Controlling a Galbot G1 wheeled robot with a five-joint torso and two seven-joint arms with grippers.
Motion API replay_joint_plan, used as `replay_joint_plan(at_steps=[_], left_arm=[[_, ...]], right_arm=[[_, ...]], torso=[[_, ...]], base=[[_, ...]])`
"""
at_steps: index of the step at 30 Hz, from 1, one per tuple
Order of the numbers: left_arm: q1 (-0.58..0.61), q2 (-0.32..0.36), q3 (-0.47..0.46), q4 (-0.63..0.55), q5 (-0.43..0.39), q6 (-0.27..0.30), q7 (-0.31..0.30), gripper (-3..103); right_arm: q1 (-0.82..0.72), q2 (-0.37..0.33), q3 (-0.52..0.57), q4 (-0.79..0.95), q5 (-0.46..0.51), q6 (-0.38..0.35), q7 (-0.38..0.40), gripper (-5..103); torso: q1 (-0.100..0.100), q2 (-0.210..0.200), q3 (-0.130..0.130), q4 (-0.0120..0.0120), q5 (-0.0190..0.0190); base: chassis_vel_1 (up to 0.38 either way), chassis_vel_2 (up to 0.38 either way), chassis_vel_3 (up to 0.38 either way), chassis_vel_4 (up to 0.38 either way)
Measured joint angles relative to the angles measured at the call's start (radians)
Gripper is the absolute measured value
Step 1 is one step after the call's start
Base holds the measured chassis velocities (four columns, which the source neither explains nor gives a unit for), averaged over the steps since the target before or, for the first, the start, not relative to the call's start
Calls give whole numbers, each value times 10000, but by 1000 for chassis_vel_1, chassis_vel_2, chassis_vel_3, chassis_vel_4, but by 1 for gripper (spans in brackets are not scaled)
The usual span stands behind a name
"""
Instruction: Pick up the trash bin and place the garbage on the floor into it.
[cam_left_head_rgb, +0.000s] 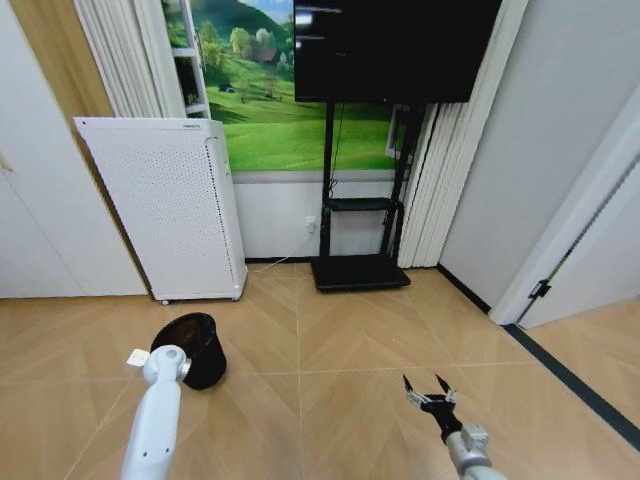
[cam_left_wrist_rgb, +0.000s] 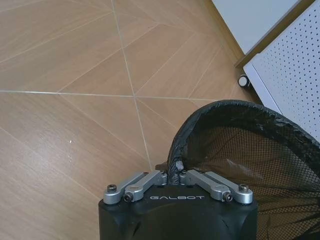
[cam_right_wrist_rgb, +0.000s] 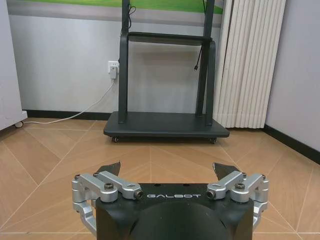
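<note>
Ahead of me a white perforated appliance (cam_left_head_rgb: 165, 205) stands on small wheels against the wall, beside pale curtains (cam_left_head_rgb: 125, 55). To its right a black TV (cam_left_head_rgb: 395, 48) sits on a black stand (cam_left_head_rgb: 360, 270) with a shelf, in front of a green meadow mural (cam_left_head_rgb: 275, 120). A white plug (cam_right_wrist_rgb: 113, 70) fills the wall socket, its cable trailing down.

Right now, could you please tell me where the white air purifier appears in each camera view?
Head view: the air purifier stands against the wall, behind the trash bin.
Left wrist view: the air purifier lies beyond the bin rim pinched by the left gripper.
Right wrist view: the air purifier stands off to one side of the TV stand.
Shared landmark: its caster wheel.
</note>
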Motion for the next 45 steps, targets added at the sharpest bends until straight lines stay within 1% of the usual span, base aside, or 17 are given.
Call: replay_joint_plan(at_steps=[14, 16, 18, 20, 21, 22, 25, 29, 31, 32, 35, 37, 39, 40, 43, 44, 45], left_arm=[[-378, -11, 201, 721, -91, 18, -14, 2], [-384, -10, 203, 730, -77, 18, -11, 11], [-384, -4, 204, 732, -67, 18, 5, 11], [-363, 23, 214, 733, -29, 19, 120, 22], [-308, 56, 227, 734, 10, 19, 319, 32], [-308, 56, 227, 734, 10, 19, 319, 32], [-235, 60, 197, 784, 283, -48, 698, 49], [-185, 77, 191, 763, 391, -75, 894, 54], [-99, 101, 179, 707, 961, -216, 1428, 70], [-99, 101, 179, 707, 961, -216, 1428, 70], [106, 80, 187, 373, 1747, -363, 2155, 86], [201, 52, 207, 242, 2080, -403, 2402, 86], [531, 22, 304, -216, 2980, -531, 3302, 97], [531, 22, 304, -216, 2980, -531, 3302, 97], [1445, 12, 557, -1289, 5025, -743, 5735, 100], [1445, 12, 557, -1289, 5025, -743, 5735, 100], [1817, 20, 726, -1614, 5829, -963, 6662, 100]], right_arm=[[-47, 33, 38, 60, -60, -64, -51, 100], [-46, 44, 40, 86, -94, -70, -51, 100], [-45, 56, 40, 98, -114, -70, -51, 100], [-43, 88, 40, 104, -178, -70, -51, 100], [-43, 114, 38, 101, -288, -64, -56, 100], [-43, 114, 38, 101, -288, -64, -56, 100], [-86, 161, 29, 78, -342, -59, -63, 100], [-98, 168, 30, 77, -342, -58, -63, 100], [-98, 174, 18, 73, -342, -58, -62, 100], [-98, 174, 18, 73, -342, -58, -62, 100], [-61, 180, 1, 61, -285, -69, 13, 100], [-48, 179, 1, 61, -239, -79, 23, 100], [2, 179, 1, 66, -78, -130, 54, 100], [2, 179, 1, 66, -78, -130, 54, 100], [145, 216, -27, 182, 368, -295, 437, 100], [145, 216, -27, 182, 368, -295, 437, 100], [249, 243, -95, 177, 449, -314, 751, 100]], torso=[[0, 0, -1, -3, -1], [0, 0, -1, -3, 0], [0, 0, -2, -2, 1], [0, 0, -2, -2, 1], [0, 2, -2, 0, 1], [0, 2, -2, 0, 1], [0, 2, -2, -2, 1], [0, 2, -2, -1, -3], [0, 2, -2, -1, 1], [0, 2, -2, -1, 1], [0, 2, -2, -2, 1], [0, 2, -1, -2, 1], [0, 2, -1, -3, -2], [0, 2, -1, -3, -2], [-1, 3, -2, -2, -2], [-1, 3, -2, -2, -2], [-1, 2, -2, 0, 0]], base=[[0, 0, 0, 0], [0, 0, 0, 0], [0, 0, 0, 0], [0, 0, 0, 0], [0, 0, 0, 0], [0, 0, 0, 0], [0, 0, 0, 0], [0, 0, 0, 0], [0, 0, 0, 0], [0, 0, 0, 0], [0, 0, 0, 0], [0, 0, 0, 0], [0, 0, 0, 0], [0, 0, 0, 0], [0, 0, 0, 0], [0, 0, 0, 0], [0, 0, 0, 0]])
